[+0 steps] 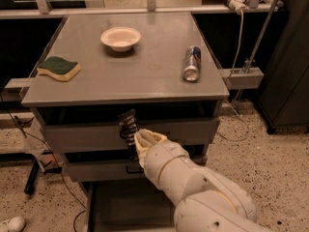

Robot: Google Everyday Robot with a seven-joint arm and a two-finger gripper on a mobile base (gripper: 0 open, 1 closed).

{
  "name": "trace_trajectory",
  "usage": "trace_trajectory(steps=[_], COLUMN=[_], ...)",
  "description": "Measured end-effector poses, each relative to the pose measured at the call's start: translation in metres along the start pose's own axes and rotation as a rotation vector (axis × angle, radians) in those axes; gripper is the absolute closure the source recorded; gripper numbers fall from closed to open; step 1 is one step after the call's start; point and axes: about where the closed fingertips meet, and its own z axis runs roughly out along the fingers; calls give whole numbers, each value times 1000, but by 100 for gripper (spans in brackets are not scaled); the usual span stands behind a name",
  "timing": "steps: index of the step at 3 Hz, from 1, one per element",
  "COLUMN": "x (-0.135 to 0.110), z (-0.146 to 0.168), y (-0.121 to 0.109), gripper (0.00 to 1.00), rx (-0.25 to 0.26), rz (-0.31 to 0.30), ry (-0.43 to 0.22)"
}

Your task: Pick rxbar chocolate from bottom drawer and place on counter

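Observation:
My gripper (129, 132) sits at the end of the white arm, in front of the top drawer just below the counter's front edge. It is shut on the rxbar chocolate (127, 123), a black bar with faint light print that stands upright in it. The bottom drawer (120, 204) is pulled open below the arm, and the part of its grey tray that shows is bare. The arm hides the drawer's right side. The counter (145, 74) is the wide grey top above.
On the counter stand a white bowl (120, 37) at the back, a green-and-yellow sponge (59, 67) at the left edge and a silver-blue can (192, 63) lying at the right. Two upper drawers are shut. Cables and a metal stand are at the right.

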Motion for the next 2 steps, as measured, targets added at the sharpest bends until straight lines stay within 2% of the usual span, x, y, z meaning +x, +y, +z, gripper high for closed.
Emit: trace_trajectory(steps=[1, 2], x=[-42, -69], z=[6, 15], y=[-3, -13], gripper=[100, 100], rx=[-6, -7], rz=[-45, -66], ry=[-29, -34])
